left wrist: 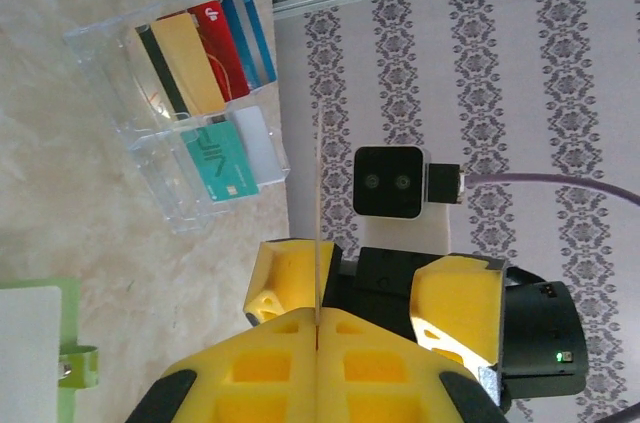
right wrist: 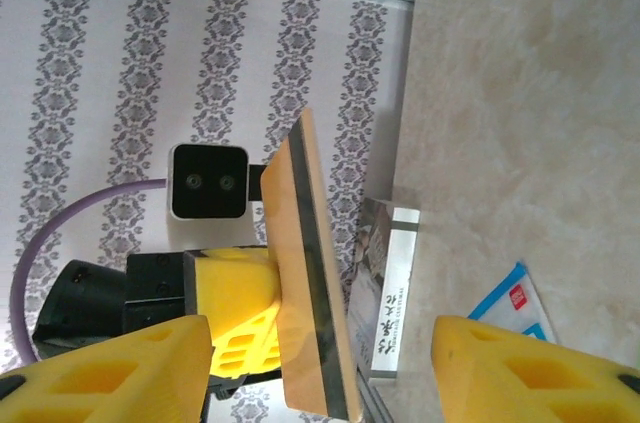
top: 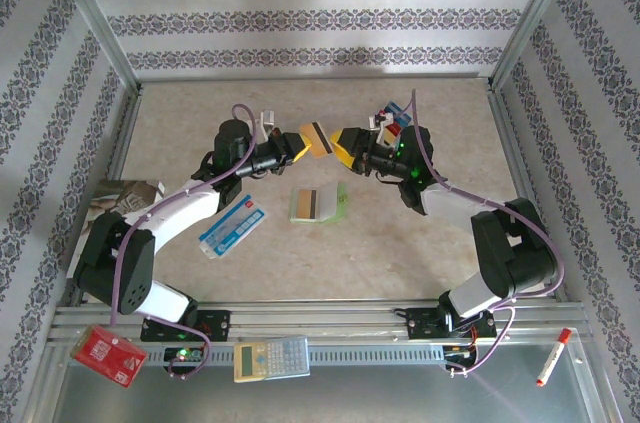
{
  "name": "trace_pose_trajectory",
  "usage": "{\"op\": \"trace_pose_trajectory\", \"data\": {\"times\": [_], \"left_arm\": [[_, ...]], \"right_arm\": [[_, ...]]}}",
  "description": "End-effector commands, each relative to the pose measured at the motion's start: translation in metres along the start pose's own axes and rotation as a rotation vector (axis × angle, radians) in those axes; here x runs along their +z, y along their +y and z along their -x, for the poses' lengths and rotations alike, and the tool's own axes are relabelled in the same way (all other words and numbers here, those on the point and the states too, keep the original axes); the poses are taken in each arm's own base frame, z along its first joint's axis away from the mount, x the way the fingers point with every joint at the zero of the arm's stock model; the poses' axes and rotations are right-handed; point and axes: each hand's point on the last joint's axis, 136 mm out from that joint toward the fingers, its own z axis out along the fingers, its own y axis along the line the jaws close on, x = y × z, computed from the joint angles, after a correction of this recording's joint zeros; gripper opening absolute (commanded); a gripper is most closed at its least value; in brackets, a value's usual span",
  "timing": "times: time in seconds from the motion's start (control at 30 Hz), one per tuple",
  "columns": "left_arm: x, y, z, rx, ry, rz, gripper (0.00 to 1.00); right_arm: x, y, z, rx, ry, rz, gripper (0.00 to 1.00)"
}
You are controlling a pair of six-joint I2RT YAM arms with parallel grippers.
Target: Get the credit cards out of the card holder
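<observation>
left gripper (left wrist: 318, 331): the jaws were shut flat on a yellow card (left wrist: 318, 213), which was clamped by one end and seen edge-on from the left wrist.
yellow card: it was held in the air between the two grippers, clear of the table. A dark stripe was visible along one long side.
right gripper (top: 349, 149): the fingers (right wrist: 540, 368) were spread wide. The free end of the yellow card was placed just before the gap, and no contact with either finger was seen.
card holder (top: 341, 201): it was laid open on the table (top: 400, 243), near both grippers but apart from them. A striped card (top: 312, 204), pale with a brown band, was laid on its face.
clear stand (left wrist: 110, 53): it was set on the table behind the right gripper. Stored cards (left wrist: 215, 38) were held in it: dark, yellow, red and blue in one tier, teal and white in the other.
blue-and-white packet (top: 232, 228): it was laid flat beside the left arm, to the left of the card holder.
front rail (top: 400, 351): a red board (top: 110, 356), a calculator (top: 272, 358) and a marker (top: 553, 358) were laid along or near it.
</observation>
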Motion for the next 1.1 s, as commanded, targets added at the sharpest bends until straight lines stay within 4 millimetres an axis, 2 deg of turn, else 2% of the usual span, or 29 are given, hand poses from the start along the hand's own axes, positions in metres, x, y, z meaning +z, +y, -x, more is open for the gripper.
{"op": "trace_pose_trajectory", "data": {"times": [0.0,0.17,0.33,0.43,0.5,0.53,0.63,0.73,0.87,1.0,1.07], "left_arm": [[0.001,-0.021,-0.003,0.01,0.008,-0.076,0.0],[0.002,-0.024,-0.005,0.005,0.021,-0.093,0.0],[0.0,-0.024,-0.007,0.004,0.027,-0.102,0.0],[-0.002,-0.018,-0.009,0.007,0.028,-0.078,0.0],[-0.004,-0.013,-0.008,0.003,0.02,-0.056,0.03],[-0.005,-0.009,-0.007,0.003,0.018,-0.044,0.1],[-0.012,0.006,-0.003,0.0,-0.009,0.013,0.34],[-0.026,0.042,0.005,0.002,-0.051,0.149,0.52],[-0.055,0.089,0.006,0.056,-0.084,0.388,0.66],[-0.073,0.111,0.002,0.116,-0.073,0.534,0.76],[-0.075,0.117,-0.001,0.128,-0.056,0.551,0.79]], "right_arm": [[0.006,0.029,-0.005,-0.051,0.049,0.088,0.57],[0.01,0.037,-0.01,-0.065,0.074,0.108,0.4],[0.011,0.04,-0.007,-0.071,0.069,0.114,0.28],[0.013,0.043,-0.006,-0.064,0.073,0.119,0.13],[0.012,0.043,-0.004,-0.072,0.071,0.115,0.06],[0.012,0.041,-0.003,-0.075,0.067,0.106,0.01],[0.008,0.031,0.002,-0.1,0.05,0.064,0.0],[0.0,0.007,0.012,-0.148,0.037,-0.038,0.0],[-0.022,-0.033,0.031,-0.281,0.02,-0.282,0.0],[-0.048,-0.056,0.051,-0.505,0.029,-0.564,0.0],[-0.062,-0.066,0.066,-0.612,0.02,-0.695,0.0]]}}
